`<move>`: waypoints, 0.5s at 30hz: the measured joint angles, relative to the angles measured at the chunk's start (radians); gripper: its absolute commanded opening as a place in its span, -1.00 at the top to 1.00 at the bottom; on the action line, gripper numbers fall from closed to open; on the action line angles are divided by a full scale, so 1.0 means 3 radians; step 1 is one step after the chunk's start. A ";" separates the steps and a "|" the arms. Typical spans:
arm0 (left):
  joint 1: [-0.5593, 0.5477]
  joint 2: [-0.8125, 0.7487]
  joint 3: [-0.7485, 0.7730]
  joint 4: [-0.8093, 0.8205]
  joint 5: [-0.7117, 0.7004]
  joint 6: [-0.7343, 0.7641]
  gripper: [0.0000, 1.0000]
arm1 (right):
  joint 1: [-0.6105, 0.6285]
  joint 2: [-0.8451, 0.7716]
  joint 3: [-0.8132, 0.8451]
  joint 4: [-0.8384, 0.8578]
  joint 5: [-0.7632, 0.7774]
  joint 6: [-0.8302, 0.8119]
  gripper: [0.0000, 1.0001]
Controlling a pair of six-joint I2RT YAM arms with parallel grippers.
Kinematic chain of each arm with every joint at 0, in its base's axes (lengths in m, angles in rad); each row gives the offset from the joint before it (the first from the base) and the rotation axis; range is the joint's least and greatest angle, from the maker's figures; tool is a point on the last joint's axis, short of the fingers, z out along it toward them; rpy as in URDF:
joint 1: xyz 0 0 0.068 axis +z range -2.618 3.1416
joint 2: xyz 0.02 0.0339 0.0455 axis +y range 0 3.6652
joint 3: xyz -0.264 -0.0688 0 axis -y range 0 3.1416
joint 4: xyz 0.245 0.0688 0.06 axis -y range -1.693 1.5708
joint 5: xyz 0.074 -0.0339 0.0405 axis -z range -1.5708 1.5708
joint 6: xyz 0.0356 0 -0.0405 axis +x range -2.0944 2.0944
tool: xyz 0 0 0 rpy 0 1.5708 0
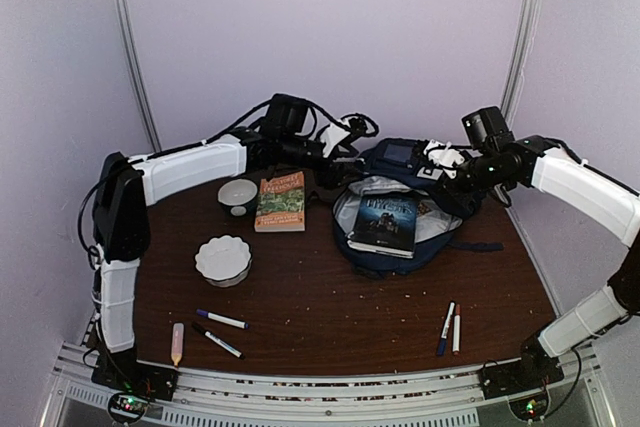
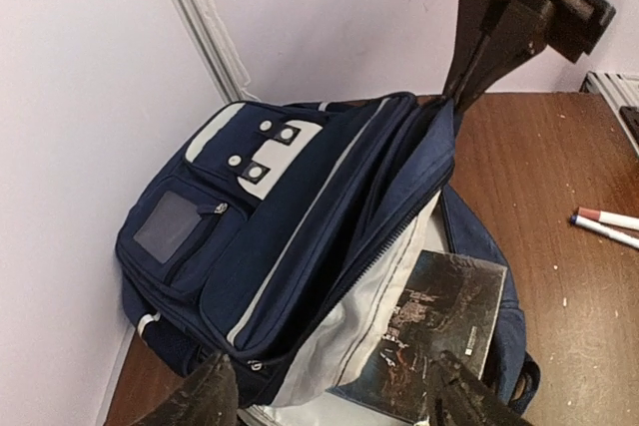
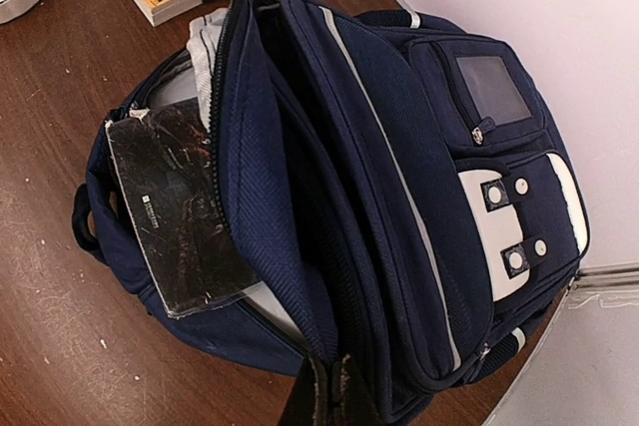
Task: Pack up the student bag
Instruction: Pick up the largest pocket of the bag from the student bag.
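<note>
I see the backpack [image 1: 395, 157] at the far right of the table [image 1: 330, 307], just in front of the back wall, with its main compartment unzipped and the pale lining showing. The right gripper [image 3: 324, 388] has its fingers pressed together on the edge of the backpack's front panel, pinching the blue fabric and holding that panel up off the opening. A dark book [image 1: 385, 222] lies flat on the lining in the mouth of the backpack, its near end reaching the rim.

The left gripper [image 2: 334, 401] hovers at the backpack's left side with its fingers [image 2: 200, 396] spread wide, and I see nothing between them. From its camera I look across the front pocket with the white patches to the right gripper's hold on the panel.

Left of the backpack an orange book [image 1: 280, 202] lies flat, with a small bowl [image 1: 237, 194] just beside it and a scalloped white dish [image 1: 222, 259] nearer to me. Two markers [image 1: 220, 319] lie near the front left, and two more pens [image 1: 450, 327] near the front right
</note>
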 measured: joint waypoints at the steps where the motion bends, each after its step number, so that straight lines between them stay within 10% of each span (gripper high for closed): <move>1: 0.0000 0.0084 0.0086 -0.0061 0.0038 0.0062 -0.40 | 0.0000 -0.0006 -0.0001 -0.0009 0.0000 -0.0003 1.00; 15: 0.0000 0.0954 0.0844 -0.0371 0.0259 0.0562 0.03 | -0.0010 -0.0022 0.0004 -0.0159 -0.0125 -0.0191 1.00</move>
